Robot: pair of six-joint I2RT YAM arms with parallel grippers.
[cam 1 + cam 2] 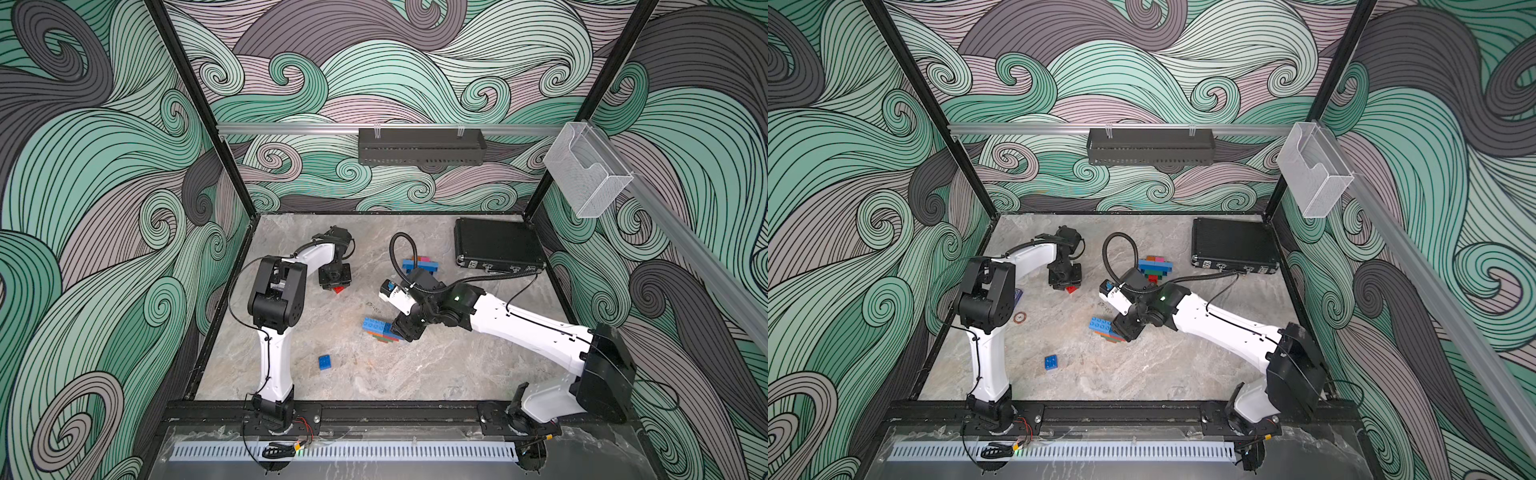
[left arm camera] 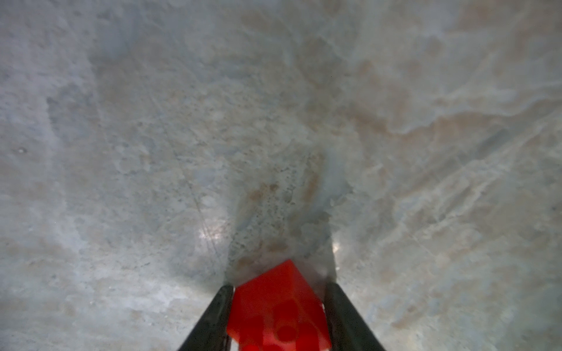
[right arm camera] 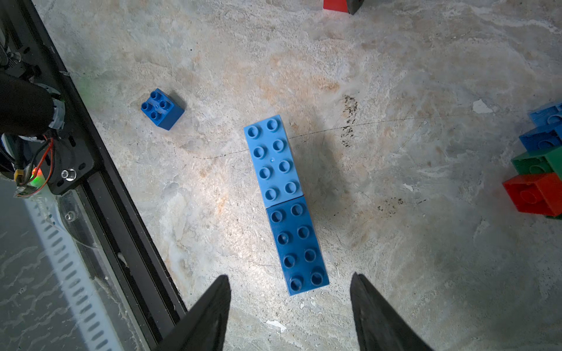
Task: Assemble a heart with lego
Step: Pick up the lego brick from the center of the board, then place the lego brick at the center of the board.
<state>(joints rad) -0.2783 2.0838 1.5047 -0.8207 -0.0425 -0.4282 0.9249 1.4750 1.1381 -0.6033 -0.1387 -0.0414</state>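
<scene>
Low over the table at the back left, my left gripper [image 1: 334,283] has its fingers closing in on both sides of a red brick [image 2: 278,310], which also shows in a top view [image 1: 339,289]. In the middle, a light blue brick [image 3: 273,158] and a dark blue brick [image 3: 299,247] lie end to end on top of green and orange layers [image 1: 388,338]. My right gripper [image 3: 291,279] hovers open over the dark blue end, touching nothing. A small dark blue square brick [image 3: 162,108] lies alone towards the front. A second stepped cluster of blue, pink, green and red bricks [image 1: 419,266] sits at the back.
A black case [image 1: 498,249] lies at the back right corner. A small ring [image 1: 1019,318] and a blue card [image 1: 1017,296] lie beside the left arm. A black rail [image 1: 374,411] runs along the table's front edge.
</scene>
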